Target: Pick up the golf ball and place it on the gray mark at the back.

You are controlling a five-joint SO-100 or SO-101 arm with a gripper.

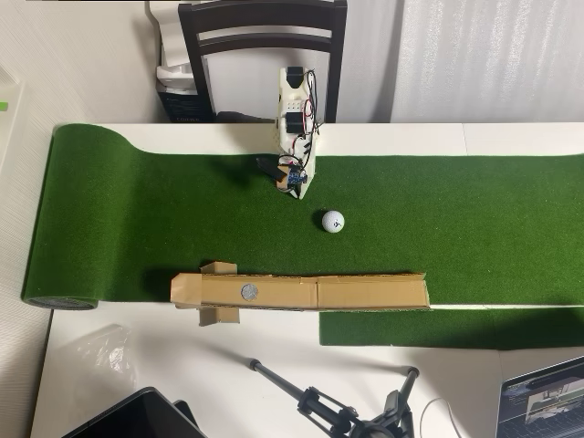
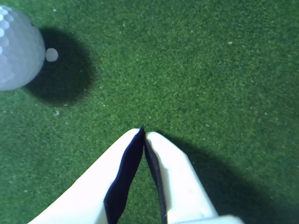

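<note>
The claw [image 2: 143, 132] hangs clenched and empty over the turf, so it should spread its 2 fingers and swing toward the golf ball [image 2: 16, 46], up-left of its tips in the wrist view.

Overhead view: the arm [image 1: 294, 123] is built of white plastic segments with black servo blocks set between them, and thin dark and red cables loop along its own left side. A small blue circuit board sits near its lower end, beside a black part. Wrist view: the gripper [image 2: 143, 132] has two smooth white fingers [image 2: 177, 177] tapering to rounded tips, each lined on its inner face with a dark, wavy-edged pad.
</note>
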